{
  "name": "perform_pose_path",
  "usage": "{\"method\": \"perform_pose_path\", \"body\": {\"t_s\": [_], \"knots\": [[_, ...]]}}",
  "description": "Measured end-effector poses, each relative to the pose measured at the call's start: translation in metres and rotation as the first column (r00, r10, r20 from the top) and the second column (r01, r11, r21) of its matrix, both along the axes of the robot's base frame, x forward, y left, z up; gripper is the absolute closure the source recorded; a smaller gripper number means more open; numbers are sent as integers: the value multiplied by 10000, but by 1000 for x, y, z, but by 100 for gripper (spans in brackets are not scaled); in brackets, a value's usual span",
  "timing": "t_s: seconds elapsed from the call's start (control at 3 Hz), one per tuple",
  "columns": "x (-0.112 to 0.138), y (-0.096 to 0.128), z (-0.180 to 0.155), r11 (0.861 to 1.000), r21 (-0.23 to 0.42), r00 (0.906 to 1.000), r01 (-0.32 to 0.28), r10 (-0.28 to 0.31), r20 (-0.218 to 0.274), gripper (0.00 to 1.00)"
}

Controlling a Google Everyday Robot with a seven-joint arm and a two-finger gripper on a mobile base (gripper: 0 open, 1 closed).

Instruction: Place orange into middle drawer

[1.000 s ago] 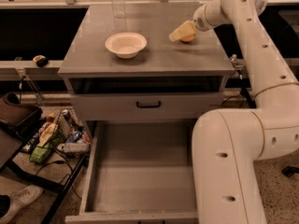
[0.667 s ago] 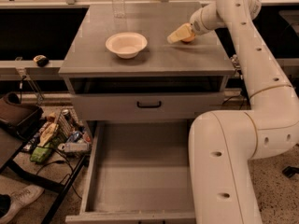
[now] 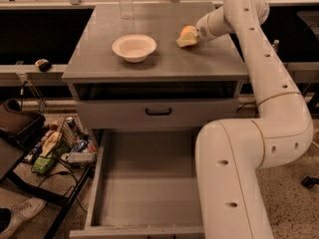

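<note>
The orange [image 3: 189,32] sits at the back right of the grey cabinet top [image 3: 164,63], right of the white bowl [image 3: 134,47]. My gripper [image 3: 186,39] is at the orange, reaching in from the right and low over the top, with its cream tips against the fruit. The middle drawer [image 3: 144,193] is pulled out wide open below the cabinet front, and its grey floor is bare. My white arm [image 3: 249,173] stands over the drawer's right side and hides it.
A clear plastic bottle [image 3: 126,1] stands at the back of the cabinet top. A shut drawer front with a black handle [image 3: 158,112] is above the open drawer. Bags, cans and cables [image 3: 55,148] lie on the floor to the left.
My gripper has shifted a little to the left across the cabinet top, and the orange now shows more clearly at its tip. The bowl and drawer have not moved.
</note>
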State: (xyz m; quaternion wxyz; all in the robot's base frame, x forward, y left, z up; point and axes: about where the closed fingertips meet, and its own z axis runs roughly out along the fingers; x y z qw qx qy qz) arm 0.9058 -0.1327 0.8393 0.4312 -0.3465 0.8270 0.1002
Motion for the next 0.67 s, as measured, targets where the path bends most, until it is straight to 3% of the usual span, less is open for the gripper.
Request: {"method": "perform_pose_path", "body": {"t_s": [0.33,0.67], "knots": [[-1,0,3,10000,-5,10000,2,-2,4,87],[-13,-17,64,9972,-746,9959,56,12,905,100]]}}
